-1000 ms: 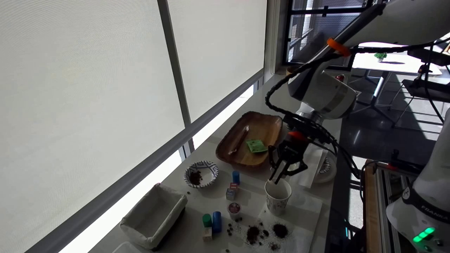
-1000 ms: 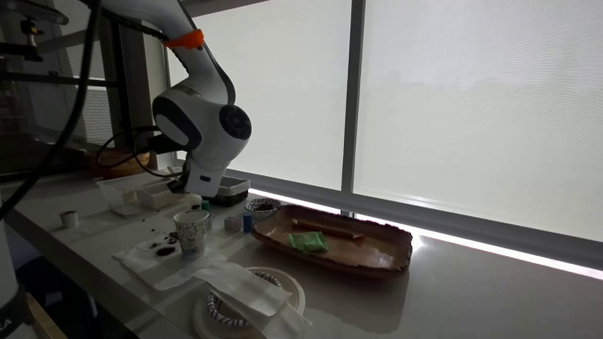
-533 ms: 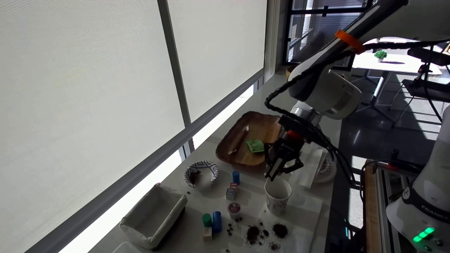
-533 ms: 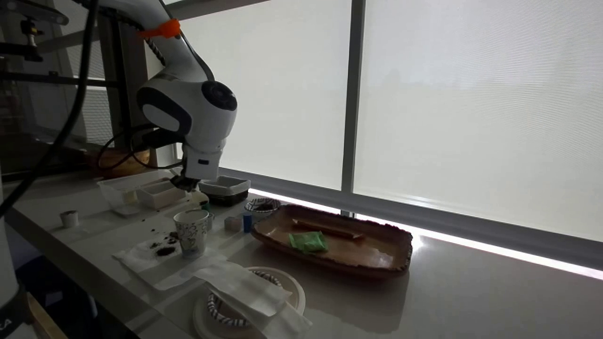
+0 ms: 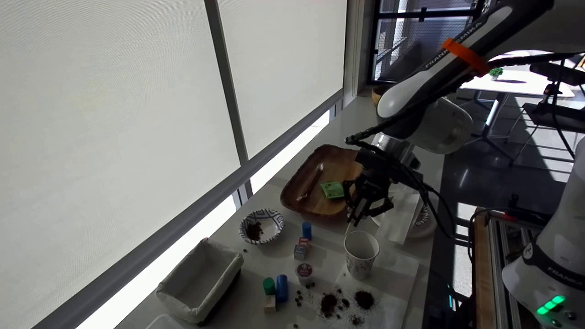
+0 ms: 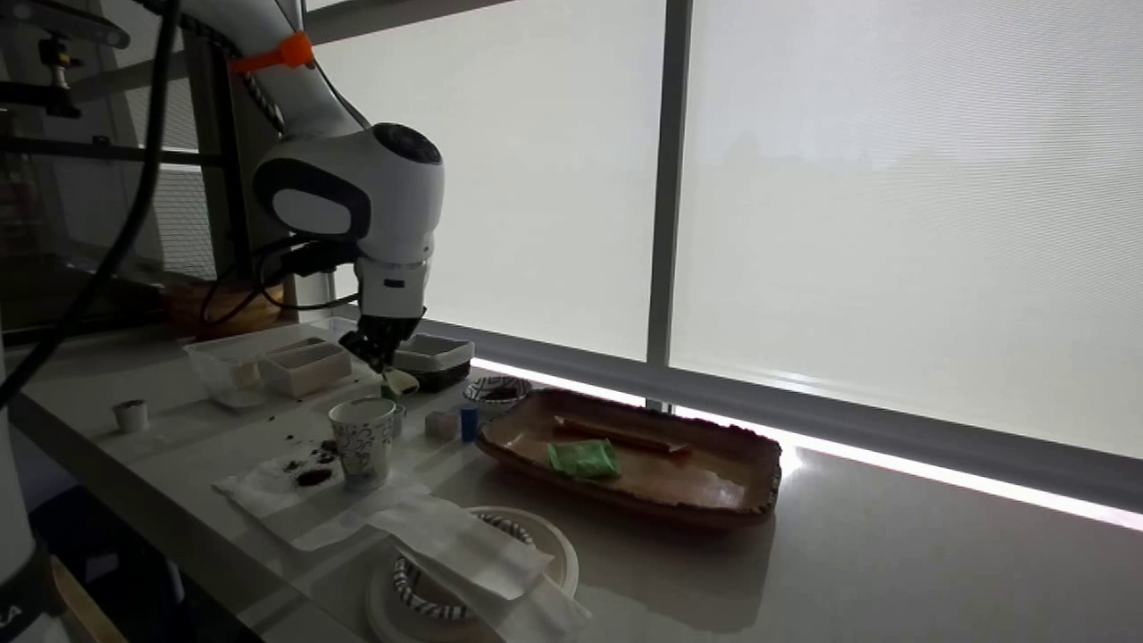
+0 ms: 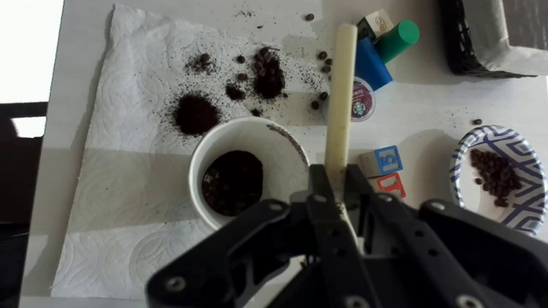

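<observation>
My gripper is shut on a long pale-yellow handle; it also shows in both exterior views. A wide pale end of this utensil shows below the fingers in an exterior view. The gripper is above and beside a patterned paper cup, which stands upright in both exterior views. In the wrist view the cup has dark contents and grounds on its rim. It stands partly on a paper towel with heaps of dark grounds. The gripper and cup look apart.
Near the cup are letter blocks, a coffee pod, and blue and green pieces. A patterned bowl holds beans. A wooden tray, lined basket and napkin-covered plates stand around.
The gripper has moved slightly sideways from near the cup rim. The wrist has turned to a more upright pose in an exterior view, and the utensil's wide end shows more clearly. The cup has not moved.
</observation>
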Motion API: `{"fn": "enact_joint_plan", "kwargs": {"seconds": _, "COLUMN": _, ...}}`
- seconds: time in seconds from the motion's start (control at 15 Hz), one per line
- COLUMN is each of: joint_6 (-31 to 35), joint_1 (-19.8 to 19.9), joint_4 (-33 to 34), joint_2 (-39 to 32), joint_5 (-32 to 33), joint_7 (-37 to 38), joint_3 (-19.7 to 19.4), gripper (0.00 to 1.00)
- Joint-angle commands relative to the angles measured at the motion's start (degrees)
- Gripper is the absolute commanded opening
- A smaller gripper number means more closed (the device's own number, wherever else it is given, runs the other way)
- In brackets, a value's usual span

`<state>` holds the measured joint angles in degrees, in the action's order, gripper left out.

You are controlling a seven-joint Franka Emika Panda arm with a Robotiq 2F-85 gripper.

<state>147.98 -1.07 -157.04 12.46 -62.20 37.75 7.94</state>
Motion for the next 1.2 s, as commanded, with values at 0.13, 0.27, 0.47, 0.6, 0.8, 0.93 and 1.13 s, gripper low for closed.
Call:
{"fn": "enact_joint_plan", "kwargs": {"seconds": 0.13, "joint_6": -3.7, "joint_1": 5.8, "joint_4": -0.7, "joint_2": 1.6, "joint_5": 22.0, "joint_7": 12.2, "joint_3": 2.3, "gripper": 0.04}}
{"fn": "enact_joint_plan", "kwargs": {"seconds": 0.27, "joint_6": -4.7, "joint_1": 5.1, "joint_4": -0.6, "joint_2": 1.7, "joint_5": 30.9, "joint_7": 14.6, "joint_3": -0.1, "gripper": 0.04}}
{"fn": "enact_joint_plan", "kwargs": {"seconds": 0.47, "joint_6": -5.8, "joint_1": 4.4, "joint_4": -0.6, "joint_2": 2.7, "joint_5": 36.9, "joint_7": 11.7, "joint_3": -2.5, "gripper": 0.04}}
{"fn": "enact_joint_plan", "kwargs": {"seconds": 0.6, "joint_6": -3.3, "joint_1": 2.4, "joint_4": -0.7, "joint_2": 2.7, "joint_5": 32.7, "joint_7": 5.9, "joint_3": -4.5, "gripper": 0.04}}
{"fn": "enact_joint_plan", "kwargs": {"seconds": 0.8, "joint_6": -3.7, "joint_1": 2.8, "joint_4": 0.1, "joint_2": 1.5, "joint_5": 34.6, "joint_7": 7.9, "joint_3": -4.5, "gripper": 0.15}}
{"fn": "enact_joint_plan", "kwargs": {"seconds": 0.93, "joint_6": -3.7, "joint_1": 2.7, "joint_4": 0.1, "joint_2": 1.7, "joint_5": 34.5, "joint_7": 7.5, "joint_3": -4.7, "gripper": 0.15}}
{"fn": "enact_joint_plan", "kwargs": {"seconds": 1.13, "joint_6": -3.3, "joint_1": 4.7, "joint_4": -0.9, "joint_2": 0.7, "joint_5": 49.6, "joint_7": 11.9, "joint_3": -1.3, "gripper": 0.04}}
